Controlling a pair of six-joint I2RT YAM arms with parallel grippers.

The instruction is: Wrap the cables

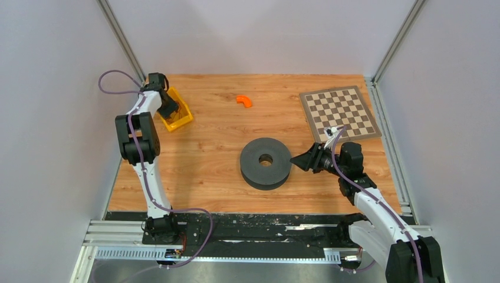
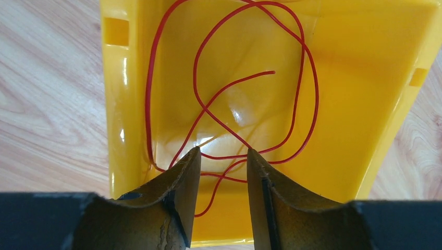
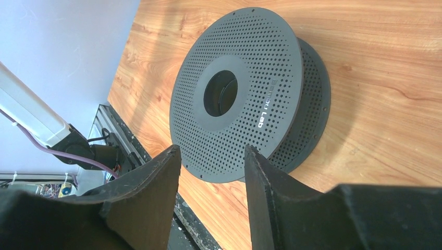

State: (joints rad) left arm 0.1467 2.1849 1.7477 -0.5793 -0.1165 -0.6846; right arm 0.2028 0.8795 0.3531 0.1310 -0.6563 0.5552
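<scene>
1. Top external: left gripper [image 1: 168, 109] hides part of the bin [image 1: 184, 118]; right gripper [image 1: 296, 162] just beside the spool [image 1: 265, 175].
2. Left wrist: we see cables [image 2: 148, 94] looped in the bin, cut off above; jaws parted, empty.
3. Right wrist: jaws parted, empty; fingers [image 3: 151, 198] hide the spool's near edge.

This is a robotics lab test cell. Plain white panels [image 1: 53, 88] wall in a wooden desk [image 1: 206, 159] on three sides, framed by aluminium corner posts [image 1: 121, 38]. The left arm [image 1: 138, 138] and right arm [image 1: 377, 206] are bolted to a slotted metal rail [image 1: 236, 254] at the near edge. A printed checkerboard [image 1: 339, 112] lies flat on the desk.
</scene>
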